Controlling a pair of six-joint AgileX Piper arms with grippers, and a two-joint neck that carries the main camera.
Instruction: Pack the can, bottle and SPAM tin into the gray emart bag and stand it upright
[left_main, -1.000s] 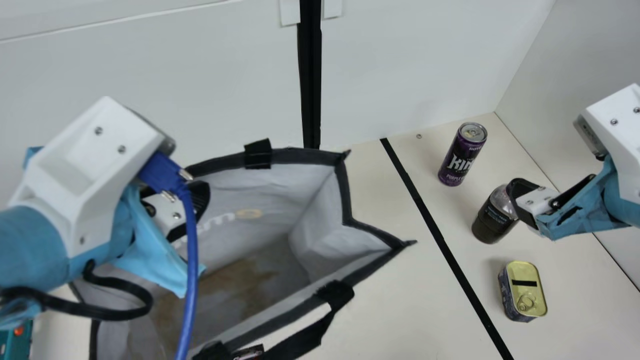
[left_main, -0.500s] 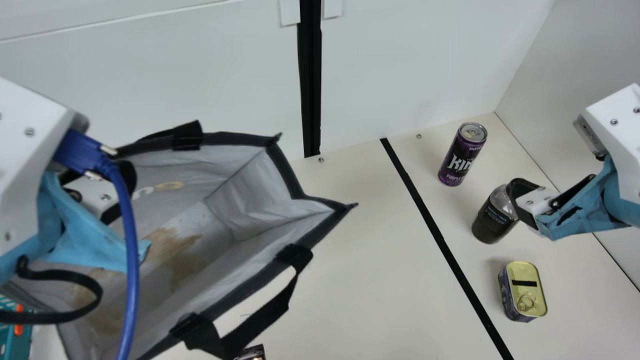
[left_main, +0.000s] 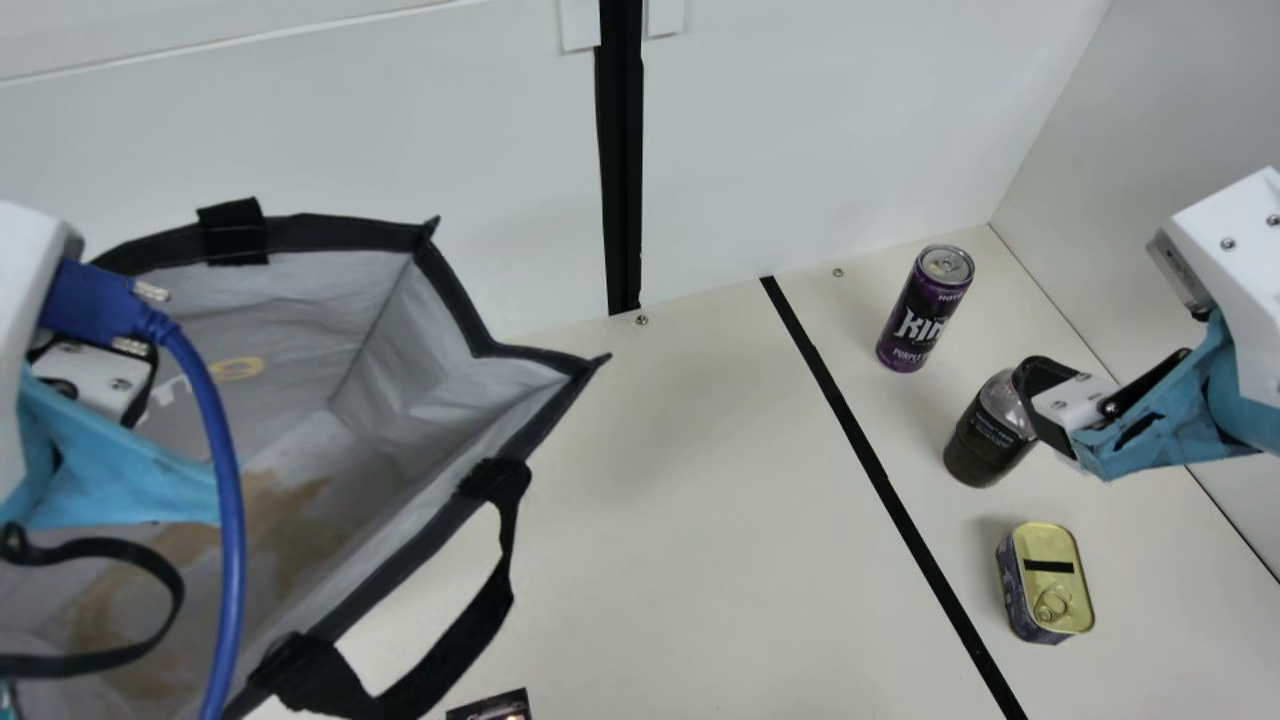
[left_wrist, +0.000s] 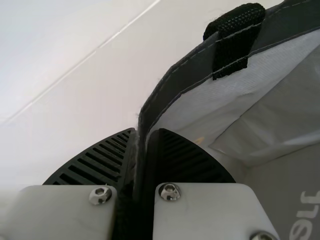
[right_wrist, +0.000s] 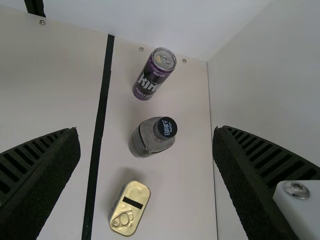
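The gray emart bag (left_main: 400, 350) has shifted toward the left of the main view over the past second, along with the left arm; the far wall's black strip (left_main: 622, 180) keeps its place. The left hand (left_main: 95, 375) is clamped on the bag's dark rim (left_wrist: 175, 82), its ribbed fingers pinching the trim in the left wrist view. The right hand (left_main: 1045, 400) has held its position, its fingers wide apart.

The purple can (left_main: 922, 310), the capped bottle (left_main: 985, 445) and the SPAM tin (left_main: 1045, 590) are unmoved outside the bag, in a loose row on the cream bench (left_main: 700, 500) beyond its black line (left_main: 880, 480). The can and bottle stand upright; the tin's pull tab faces up.

In the main view, the right hand covers part of the bottle, whose dark cap (right_wrist: 167, 127) is plain in the right wrist view. A blue cable (left_main: 228, 480) crosses the bag's open mouth, and the frame's edge cuts off its near left portion. A dark printed item (left_main: 488, 709), possibly a packet, is cropped at the bottom edge.
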